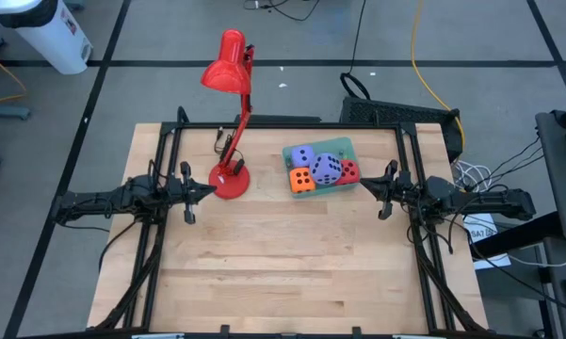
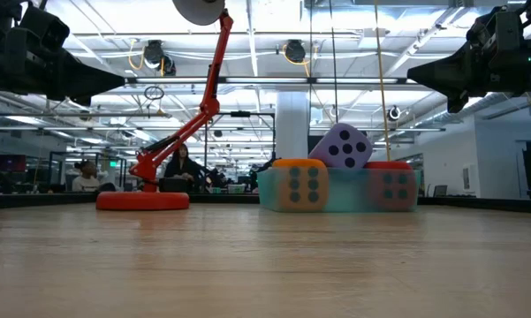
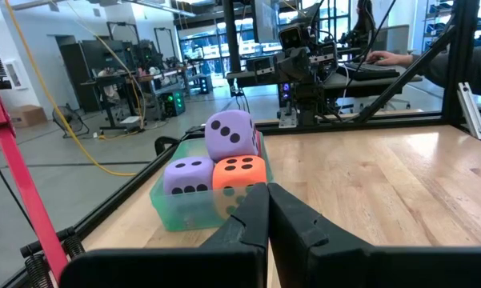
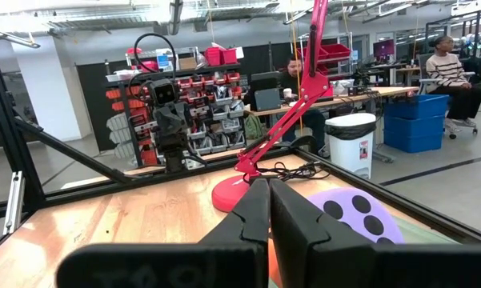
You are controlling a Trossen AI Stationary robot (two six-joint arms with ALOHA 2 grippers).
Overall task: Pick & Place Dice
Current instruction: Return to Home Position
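Both claws were pressed together, gripping nothing. I logged the left gripper [image 1: 207, 191] hanging beside the red desk lamp [image 1: 229, 179] base, and the right gripper [image 1: 365, 185] just off the green bin [image 1: 345, 144]. The bin held all four dice: top lavender die [image 1: 326, 169] riding tilted, second lavender die [image 1: 303, 155], orange die [image 1: 302, 180], red die [image 1: 349, 171].
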